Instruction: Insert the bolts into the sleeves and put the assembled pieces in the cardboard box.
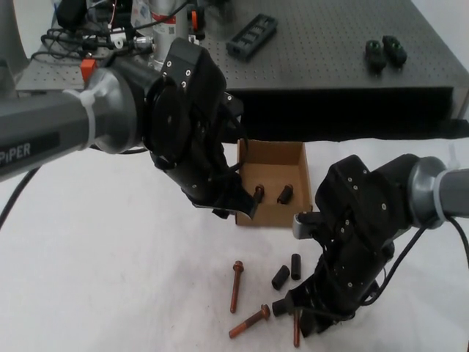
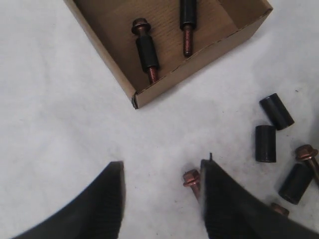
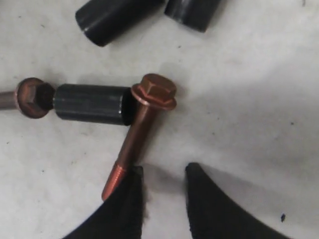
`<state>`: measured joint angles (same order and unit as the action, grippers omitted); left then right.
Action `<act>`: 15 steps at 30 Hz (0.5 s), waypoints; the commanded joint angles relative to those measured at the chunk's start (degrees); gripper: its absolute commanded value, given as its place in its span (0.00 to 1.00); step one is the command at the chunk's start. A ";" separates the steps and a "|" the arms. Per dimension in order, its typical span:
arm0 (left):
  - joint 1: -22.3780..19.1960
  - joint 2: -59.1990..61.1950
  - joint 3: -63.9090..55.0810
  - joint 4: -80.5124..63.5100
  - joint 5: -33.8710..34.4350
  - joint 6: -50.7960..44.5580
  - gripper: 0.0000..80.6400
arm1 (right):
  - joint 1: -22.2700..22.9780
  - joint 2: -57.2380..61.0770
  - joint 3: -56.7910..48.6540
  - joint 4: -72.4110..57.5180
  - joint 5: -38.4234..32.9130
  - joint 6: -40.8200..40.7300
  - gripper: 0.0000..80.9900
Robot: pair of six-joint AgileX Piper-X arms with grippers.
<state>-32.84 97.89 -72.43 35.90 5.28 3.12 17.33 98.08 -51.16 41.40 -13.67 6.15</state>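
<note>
The cardboard box holds two assembled pieces, each a copper bolt in a black sleeve. My left gripper hangs open by the box's near left corner, above bare cloth. One loose bolt lies beside its finger. My right gripper is low over the cloth, open by a narrow gap with nothing in it. Just off one of its fingers lies a bolt, its head against a sleeve. Two more sleeves lie beyond.
A further bolt lies on the white cloth near the front. Behind the box stands a perforated metal bench with a black tray and cables. The cloth to the left is open.
</note>
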 commanded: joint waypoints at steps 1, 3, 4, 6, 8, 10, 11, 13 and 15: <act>0.04 -0.36 -0.16 -0.32 0.00 0.61 0.43 | 0.16 -1.98 0.07 0.07 -2.49 0.70 0.36; 0.04 -0.36 -0.16 -0.32 0.00 0.61 0.43 | 0.16 -3.50 0.07 -0.65 -2.58 0.69 0.40; 0.04 -0.36 -0.16 -0.32 0.00 0.61 0.43 | 0.16 -4.04 0.07 -0.89 -1.99 0.69 0.41; 0.04 -0.36 -0.16 -0.32 0.00 0.61 0.43 | 0.16 -4.26 0.07 -0.39 0.43 1.13 0.41; 0.04 -0.36 -0.16 -0.32 0.00 0.61 0.43 | 0.16 -3.84 0.07 0.45 0.44 1.13 0.41; 0.04 -0.36 -0.16 -0.17 0.00 0.61 0.43 | 0.69 -3.24 0.07 0.74 1.13 1.13 0.41; 0.04 -0.36 -0.16 -0.17 0.00 0.61 0.43 | 1.14 -2.93 0.07 0.62 1.91 1.13 0.41; 0.04 -0.36 -0.16 -0.17 0.00 0.61 0.43 | 2.10 -2.29 0.07 -0.11 2.96 1.13 0.41; 0.04 -0.36 -0.16 -0.05 0.00 0.61 0.43 | 3.20 -1.58 0.07 -0.92 2.94 1.86 0.41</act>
<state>-32.84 97.89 -72.43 35.90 5.28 3.12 19.54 95.72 -50.95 41.31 -11.15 7.03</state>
